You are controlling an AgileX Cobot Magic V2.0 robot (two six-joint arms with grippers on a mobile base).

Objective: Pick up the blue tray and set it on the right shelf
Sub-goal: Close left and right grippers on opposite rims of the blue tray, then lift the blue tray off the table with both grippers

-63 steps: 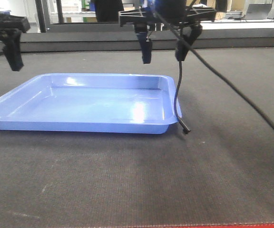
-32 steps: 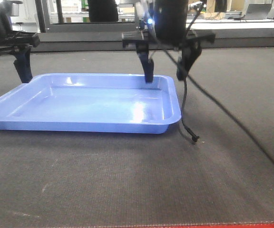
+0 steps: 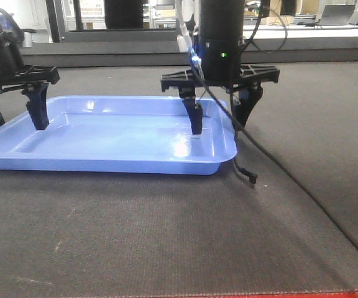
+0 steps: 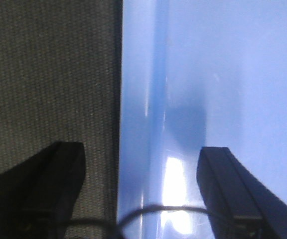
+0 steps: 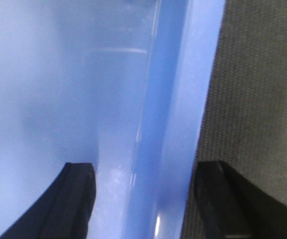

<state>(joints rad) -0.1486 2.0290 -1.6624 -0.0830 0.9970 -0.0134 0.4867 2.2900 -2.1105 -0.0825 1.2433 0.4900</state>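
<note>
A: Two grippers down, both lower than half a second back. Take it from the left.

B: Left gripper (image 3: pixel 17 123) straddles the left rim of the blue tray (image 3: pixel 117 133). Its inner finger reaches inside the tray and the outer one hangs over the mat (image 3: pixel 166 236). Half a second ago that inner finger was higher, about rim level.

A: Jaws?

B: Spread wide, rim between them, gripping nothing. Wrist view confirms it: one finger over the mat, the other over blue plastic, a gap on either side of the rim.

A: Tray itself?

B: Flat on the dark mat, left of centre, same spot as before. No shift.

A: Right side.

B: Right gripper (image 3: pixel 218 127) sits across the tray's right rim. Inner finger dips into the tray, near the floor; cannot tell if it touches. Outer finger is outside, over the mat. A second ago both tips hung well above the rim.

A: Closed on it?

B: No. Wide apart, holding nothing. Its wrist view shows the rim running up between the two fingers.

A: Anything else?

B: Green light (image 3: pixel 223 55) on the right wrist housing. Loose cable (image 3: pixel 246 172) trails off that arm. Its end lies on the mat just beside the tray's near right corner, a little further right than a second ago.
</note>
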